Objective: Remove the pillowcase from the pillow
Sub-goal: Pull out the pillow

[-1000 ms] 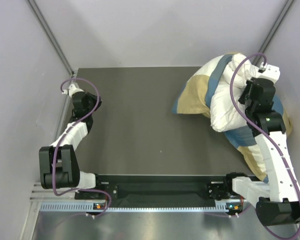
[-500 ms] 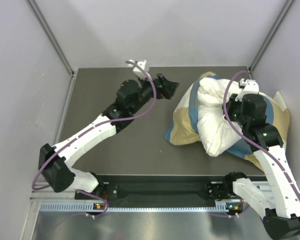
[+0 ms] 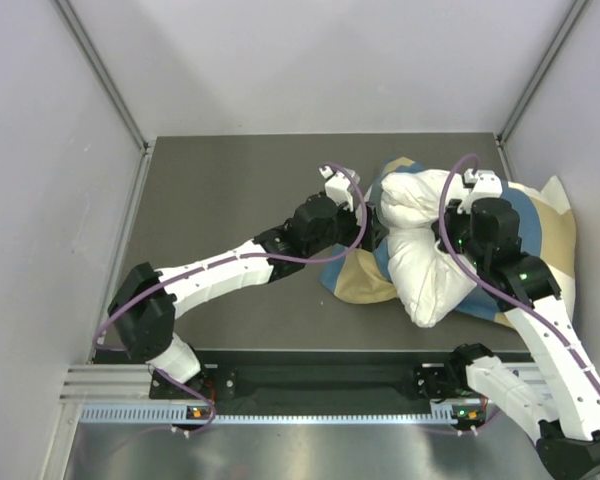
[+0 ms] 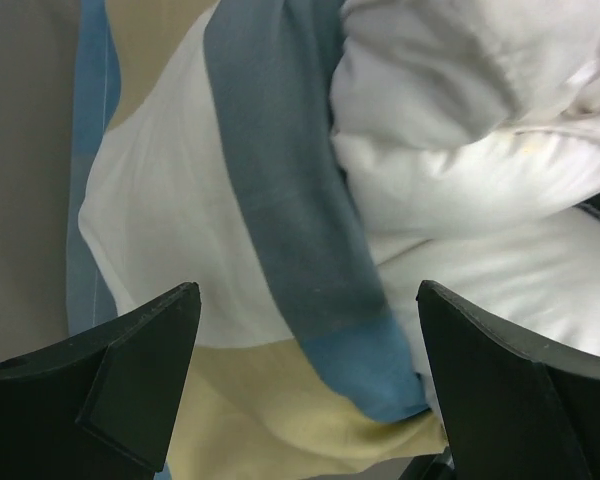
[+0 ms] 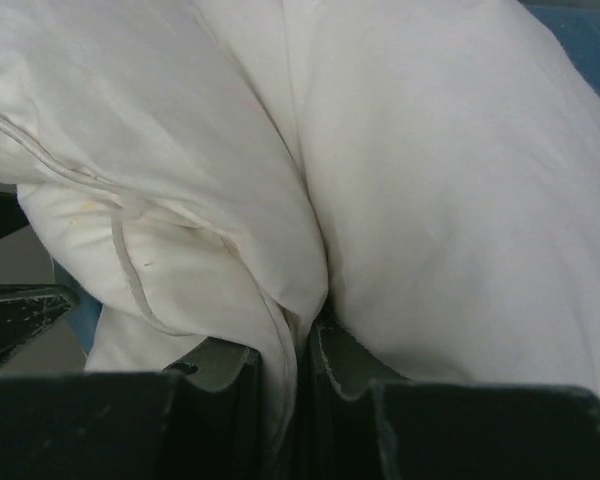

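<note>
White pillow (image 3: 427, 278), one, lies bunched at the right of the bench (image 3: 230, 190), partly out of the one checked pillowcase (image 3: 362, 283) under and around it. Right hand (image 5: 302, 345) pinches a fold of the pillow. Left hand (image 4: 310, 310) is spread wide just over the pillowcase's blue stripe, gripping nothing.
</note>
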